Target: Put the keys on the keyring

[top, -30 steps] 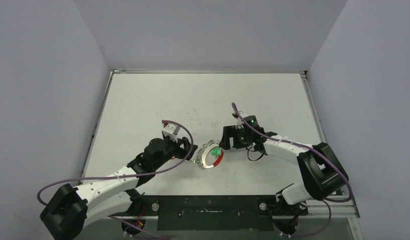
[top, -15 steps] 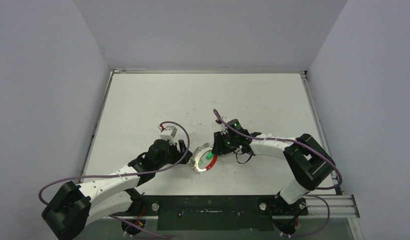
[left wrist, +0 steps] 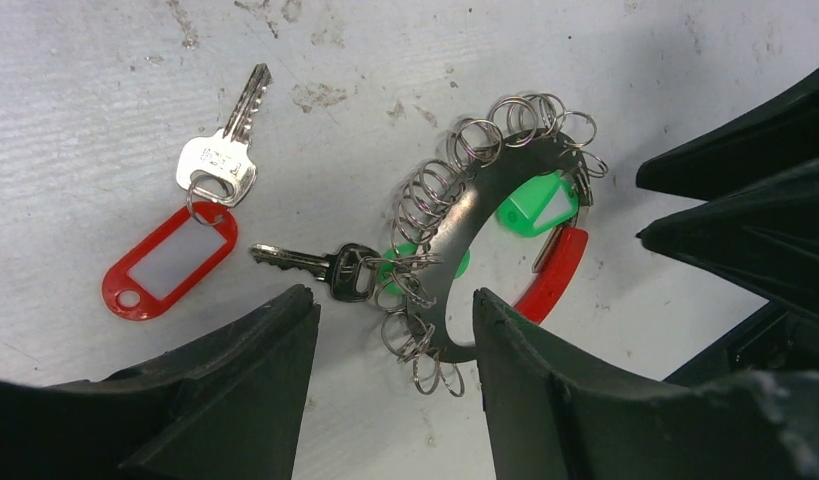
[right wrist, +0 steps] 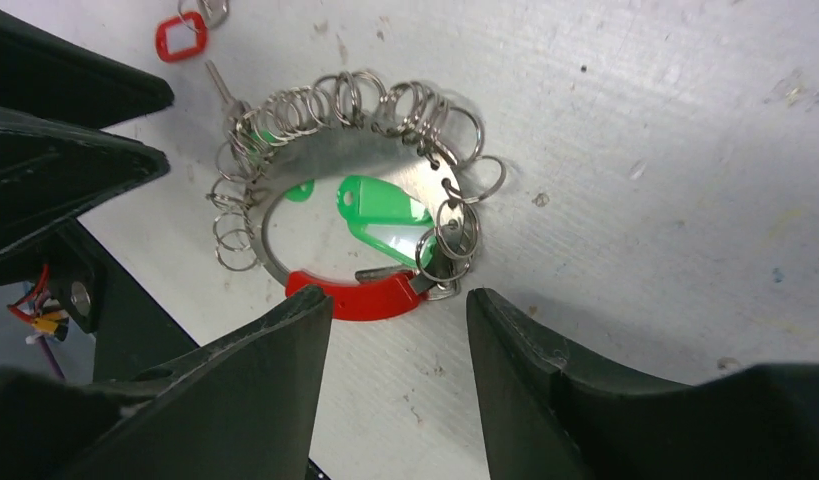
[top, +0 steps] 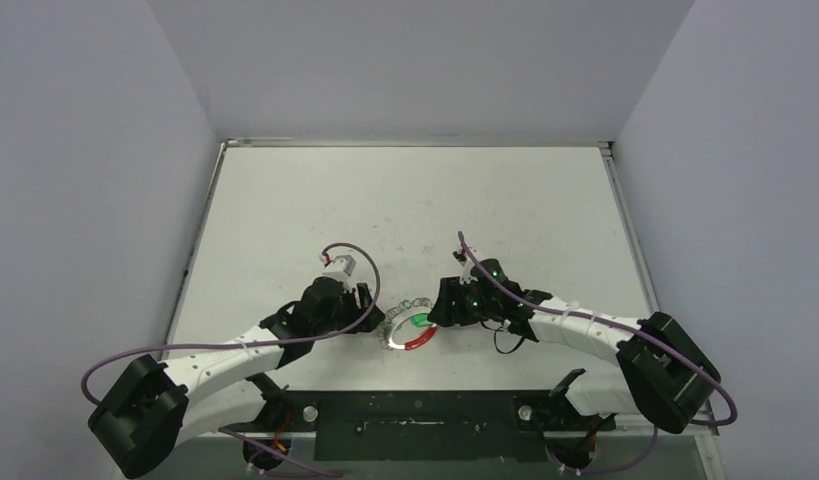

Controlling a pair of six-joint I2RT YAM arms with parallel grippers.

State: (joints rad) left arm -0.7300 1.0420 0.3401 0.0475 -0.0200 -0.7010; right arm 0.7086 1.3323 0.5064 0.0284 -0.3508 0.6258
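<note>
The keyring point(top: 409, 330) lies flat on the worktop point(top: 405, 200) between the arms, both tools spread above it and holding nothing. The left tool point(left wrist: 393, 300) straddles its looped edge and the right tool point(right wrist: 400, 295) sits by the red arc, probably to steady the ring while a loop is worked. The red-tagged key point(left wrist: 217, 165) lies loose beside it; a green-tagged key point(left wrist: 330, 268) touches the fringe — threaded or not, I cannot tell — and the tag windows look blank, the key-head stamp unreadable.

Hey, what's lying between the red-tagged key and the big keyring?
One silver key, flat on the table, its green tag at the loops of the keyring. The left wrist view shows it.
</note>
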